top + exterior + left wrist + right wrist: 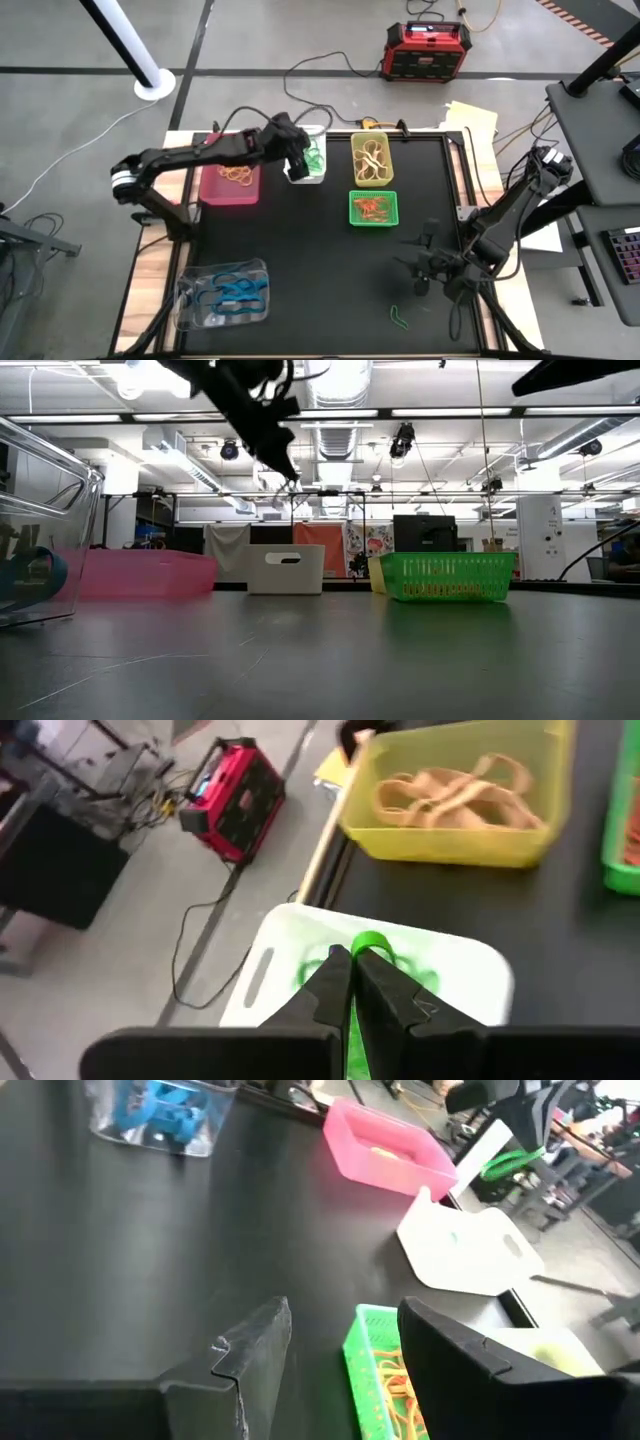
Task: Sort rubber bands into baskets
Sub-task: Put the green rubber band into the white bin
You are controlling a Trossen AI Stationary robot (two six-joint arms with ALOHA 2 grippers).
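My left gripper (350, 955) hovers above the white basket (308, 160), shut on a green rubber band (368, 944). More green bands lie inside that basket. A loose green band (400, 318) lies on the black mat near the front right. My right gripper (340, 1345) stands open above the mat at the right (422, 262), near the green mesh basket (372, 208), with nothing between its fingers. The pink basket (232, 180) holds orange bands, the yellow basket (372, 158) tan ones, and the clear basket (222, 295) blue ones. My left gripper pinches the green rubber band between its two shut fingers. A small loop of it (372, 942) sticks out past the fingertips. The fingers slant downward from the table's left side. The band is lifted clear, over the white basket.
A red-black box (424, 50) with cables sits on the floor beyond the table's far edge. Papers (470, 118) lie at the far right corner. Bare black mat stretches across the middle and front of the table.
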